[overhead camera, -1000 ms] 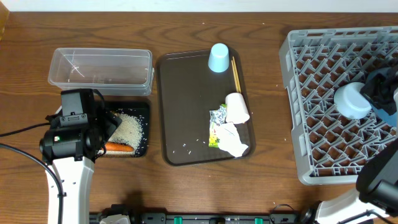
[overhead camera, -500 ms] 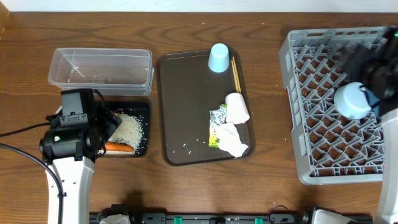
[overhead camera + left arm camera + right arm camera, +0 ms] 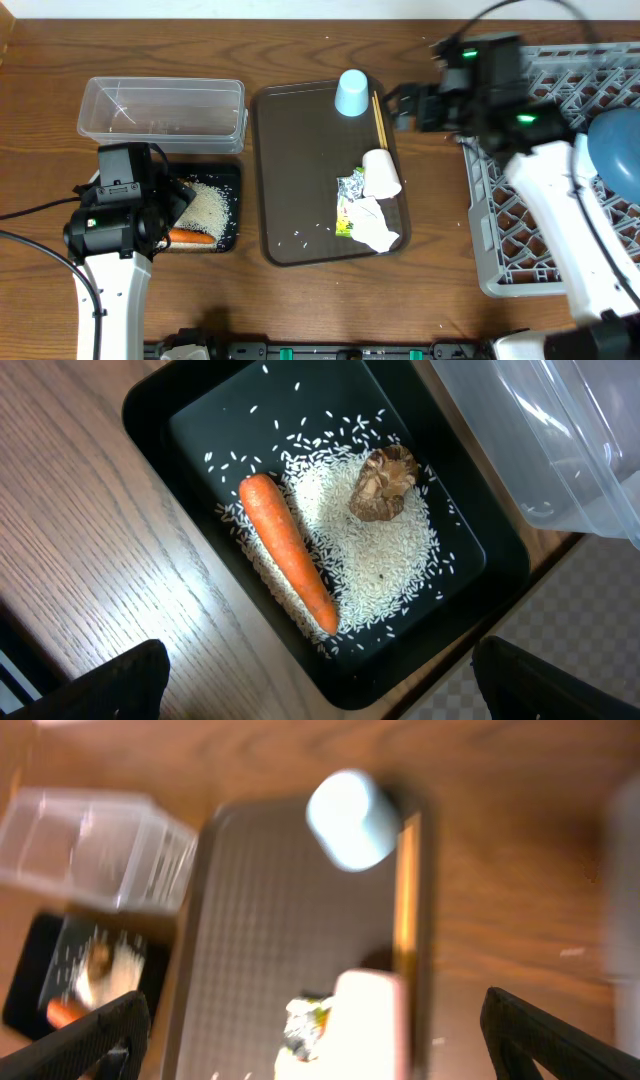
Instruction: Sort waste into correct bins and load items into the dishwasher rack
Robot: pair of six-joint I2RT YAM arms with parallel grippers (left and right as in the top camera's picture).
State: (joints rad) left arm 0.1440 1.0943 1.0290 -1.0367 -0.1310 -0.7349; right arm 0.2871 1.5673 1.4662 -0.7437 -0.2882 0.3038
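Note:
The shallow black tray [image 3: 150, 420] holds white rice [image 3: 370, 550], an orange carrot [image 3: 288, 550] and a brown lump [image 3: 385, 482]. My left gripper [image 3: 335, 690] hovers open over that tray's near end. On the brown serving tray [image 3: 300, 170] lie a light blue cup [image 3: 351, 92], chopsticks [image 3: 379, 118], a white cup [image 3: 381, 172], a wrapper [image 3: 350, 195] and a crumpled napkin [image 3: 375, 228]. My right gripper [image 3: 410, 108] is open by the brown tray's far right corner, near the chopsticks; its wrist view is blurred. A dark blue bowl [image 3: 615, 140] sits in the grey rack [image 3: 480, 130].
The clear tub [image 3: 160, 115] stands behind the black tray, with only specks in it. A few rice grains [image 3: 310, 235] lie on the brown tray. My right arm crosses the rack's left half.
The right arm has left the dark blue bowl in the rack and swung left to the brown tray's far right corner, jaws opening. The left arm has not moved.

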